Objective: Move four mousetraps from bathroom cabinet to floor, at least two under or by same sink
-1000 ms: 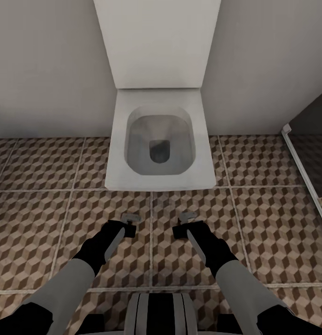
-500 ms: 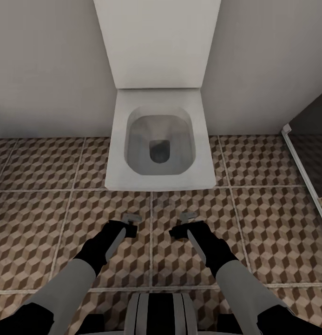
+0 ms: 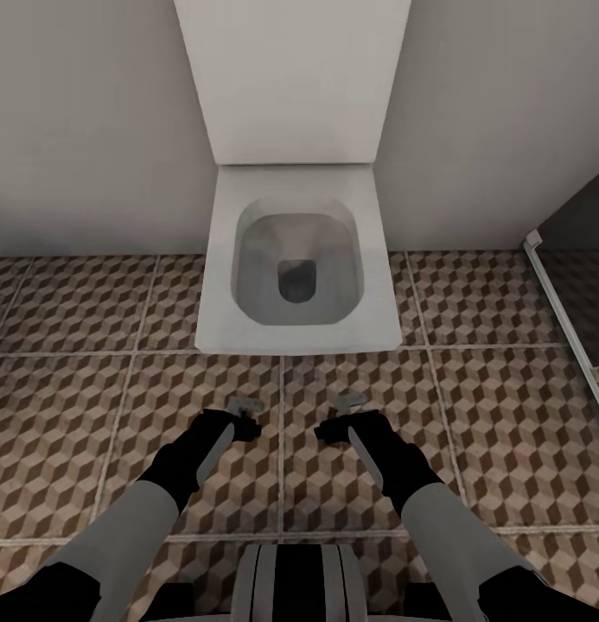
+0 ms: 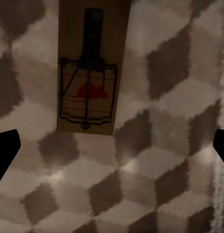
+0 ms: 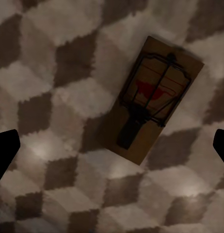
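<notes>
1. You have two mousetraps lying flat on the bathroom floor [image 3: 92,311], one under each arm, just in front of the toilet [image 3: 299,259].
2. Look through your left wrist camera. The left mousetrap [image 4: 90,73] lies on the tiles with its wire and red spot facing up. Nothing is holding it.
3. Look through your right wrist camera. The right mousetrap [image 5: 158,97] lies flat too, turned at a slant.
4. The jaws of your left gripper [image 3: 245,425] are wide apart and hold nothing. The jaws of your right gripper [image 3: 334,427] are wide apart too.
5. I think you are at the letting-go step. To do it well, lift both arms straight up so the fingers do not bump or drag a trap.
6. I cannot see a sink here, just the toilet. At least two traps must sit under or right next to the same sink, so check where it is. You may need to move these two.
7. Go slowly near the traps. They are small and light and may slide easily.
</notes>
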`<state>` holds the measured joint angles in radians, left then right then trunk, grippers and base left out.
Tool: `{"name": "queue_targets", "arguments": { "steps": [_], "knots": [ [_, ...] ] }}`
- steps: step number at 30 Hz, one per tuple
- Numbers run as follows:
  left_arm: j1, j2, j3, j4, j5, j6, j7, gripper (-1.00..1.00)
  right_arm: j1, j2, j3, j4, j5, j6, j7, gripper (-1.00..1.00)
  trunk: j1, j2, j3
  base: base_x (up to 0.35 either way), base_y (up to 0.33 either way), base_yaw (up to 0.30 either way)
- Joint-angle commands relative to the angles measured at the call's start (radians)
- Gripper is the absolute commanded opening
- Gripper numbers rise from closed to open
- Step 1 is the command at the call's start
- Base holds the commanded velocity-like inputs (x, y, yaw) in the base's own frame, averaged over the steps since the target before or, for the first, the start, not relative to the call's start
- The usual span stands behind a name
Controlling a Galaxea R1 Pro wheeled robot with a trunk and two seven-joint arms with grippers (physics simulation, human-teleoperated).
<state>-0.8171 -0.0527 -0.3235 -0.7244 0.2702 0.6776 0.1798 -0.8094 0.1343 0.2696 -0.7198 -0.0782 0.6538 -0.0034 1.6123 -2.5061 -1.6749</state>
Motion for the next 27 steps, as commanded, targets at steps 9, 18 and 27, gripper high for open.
{"name": "queue_targets", "arguments": {
  "steps": [9,18,27],
  "knots": [
    [0.0,0.001,-0.003,-0.001,0.011,0.003,0.011,1.0,0.0,-0.001,0.002,-0.001,-0.008,0.004,-0.003,1.0,0.0,0.0,-0.001,-0.031,0.0,0.0],
    [0.0,0.001,-0.003,0.0,0.011,0.003,0.013,1.0,0.0,0.0,0.002,-0.001,-0.008,0.004,-0.003,1.0,0.0,0.0,-0.001,-0.278,0.0,0.0],
    [0.001,0.001,-0.003,0.0,0.011,0.003,0.012,1.0,0.0,0.0,0.003,-0.001,-0.008,0.004,-0.003,1.0,0.0,0.0,-0.001,-0.33,0.0,0.0]
  ]
}}
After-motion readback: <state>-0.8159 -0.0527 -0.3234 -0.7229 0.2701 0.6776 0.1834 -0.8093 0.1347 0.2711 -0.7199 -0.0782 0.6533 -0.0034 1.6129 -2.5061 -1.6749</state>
